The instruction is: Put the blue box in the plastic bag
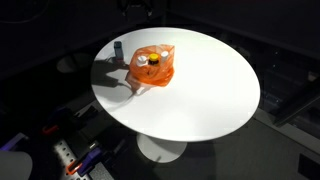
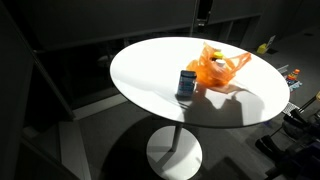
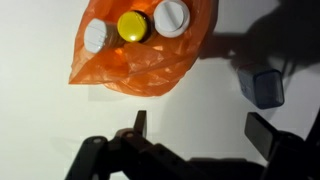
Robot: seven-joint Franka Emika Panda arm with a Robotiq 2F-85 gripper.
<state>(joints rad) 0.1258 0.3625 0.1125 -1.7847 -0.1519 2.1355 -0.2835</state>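
Wrist view: end effector (image 3: 200, 128) open and empty over the desk (image 3: 40, 110). The blue box (image 3: 265, 88) stands just beside the orange plastic bag (image 3: 140, 65), outside it; print unreadable.

Wrist view: gripper (image 3: 197, 120) body cut off by the bottom edge; dark, no detail. Plastic bag (image 3: 140, 62) cut by the top edge. 3 caps (image 3: 131, 25) show in its mouth; the containers under them are hidden by orange film. Blue box (image 3: 265, 88), right of frame, in shadow, faces unreadable. Both exterior views: arm (image 1: 135, 8) cut off at the top edge; box print too small to read. Clutter (image 1: 70, 155), lower left, blurred, unidentified.
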